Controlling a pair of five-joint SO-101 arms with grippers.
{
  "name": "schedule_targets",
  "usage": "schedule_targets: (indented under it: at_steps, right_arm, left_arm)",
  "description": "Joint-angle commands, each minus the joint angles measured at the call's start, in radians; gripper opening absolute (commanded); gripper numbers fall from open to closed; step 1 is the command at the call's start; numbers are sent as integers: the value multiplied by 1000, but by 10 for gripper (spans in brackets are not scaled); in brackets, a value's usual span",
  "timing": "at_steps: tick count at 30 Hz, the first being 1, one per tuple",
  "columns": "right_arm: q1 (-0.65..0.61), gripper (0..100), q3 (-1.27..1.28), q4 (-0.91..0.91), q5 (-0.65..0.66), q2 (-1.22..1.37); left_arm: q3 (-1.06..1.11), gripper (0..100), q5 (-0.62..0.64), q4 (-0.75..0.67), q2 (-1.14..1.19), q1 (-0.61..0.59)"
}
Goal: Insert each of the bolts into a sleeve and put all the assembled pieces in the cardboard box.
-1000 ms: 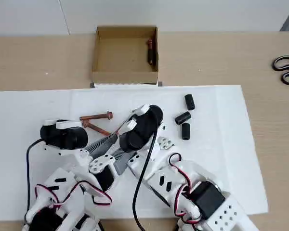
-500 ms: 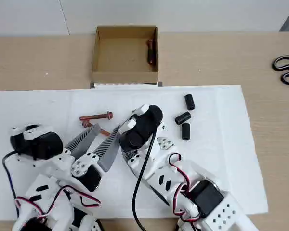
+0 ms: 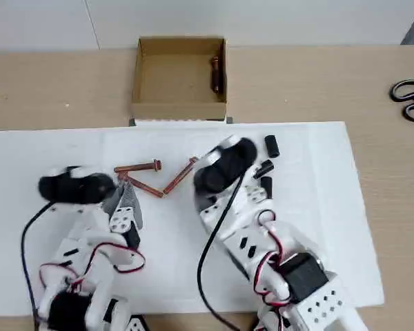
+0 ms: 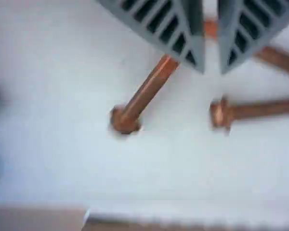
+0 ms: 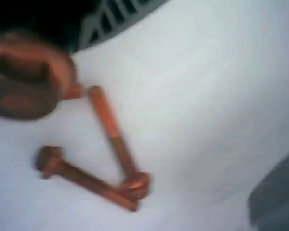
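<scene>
Three bolts (image 3: 138,167) lie loose on the white sheet (image 3: 55,152), left of frame centre: one level, two slanted and meeting in a V. Left arm (image 3: 90,241) stands at lower left, left gripper (image 4: 211,67) pointed up-frame over the slanted pair. Its jaws are narrowly parted with copper shank visible in the gap; contact not determinable. Right arm (image 3: 262,234) extends from lower right to centre, wrist above the sheet; jaw state: cannot tell. Three black sleeves (image 3: 263,167) lie just right of that wrist. Cardboard box (image 3: 179,110) sits top centre, one assembled piece (image 3: 216,74) inside against its right wall.
</scene>
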Motion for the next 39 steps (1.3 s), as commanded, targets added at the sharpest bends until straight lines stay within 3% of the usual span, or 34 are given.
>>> schedule_targets:
  at_steps: [1,14,19,24,32,39]
  right_arm:
    - [74,3,0,-25,5,-4]
    - [222,2,77,-165,8,1]
    - [229,2,72,-174,141,1]
    - [278,2,6,-263,158,36]
    - [323,2,-382,-280,49,478]
    - [318,2,-710,-286,40,863]
  left_arm:
    - [76,6,-11,-6,-8,-9]
    - [245,6,-12,-74,-8,-9]
    - [297,6,-40,-126,-8,-8]
    - [297,6,-40,-127,-8,-8]
    - [297,6,-37,-127,-8,-8]
    - [297,6,-35,-127,-8,-9]
